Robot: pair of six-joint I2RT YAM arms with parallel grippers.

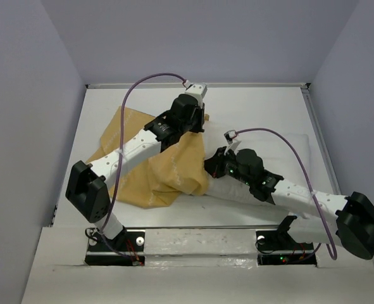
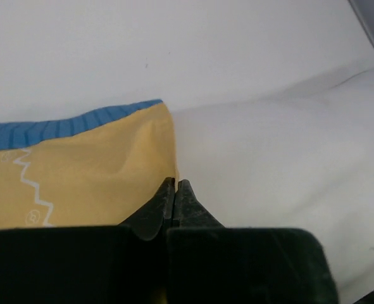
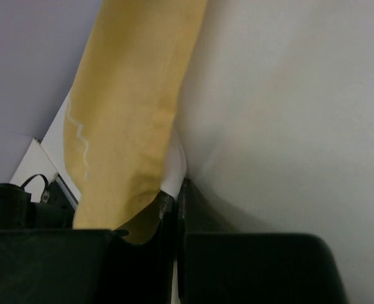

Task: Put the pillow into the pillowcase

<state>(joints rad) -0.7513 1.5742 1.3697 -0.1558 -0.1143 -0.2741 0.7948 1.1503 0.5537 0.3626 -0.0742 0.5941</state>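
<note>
Pillowcase (image 1: 168, 168): laid mustard side up on the desk (image 1: 262, 107), its mouth met by the pillow (image 2: 288, 164). Far hem is clenched by the left claw (image 2: 175, 190), near hem by the right claw (image 3: 174, 202). Both hems are best drawn evenly over the pillow.

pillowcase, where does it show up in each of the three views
Top external: pillowcase left of centre, mustard-yellow, partly under the left arm.
Left wrist: pillowcase fills the left half, yellow with a blue band along its top.
Right wrist: pillowcase is a yellow strip from top centre down to lower left.
Shared landmark: the white pillow, bordering its right edge in all three.
</note>
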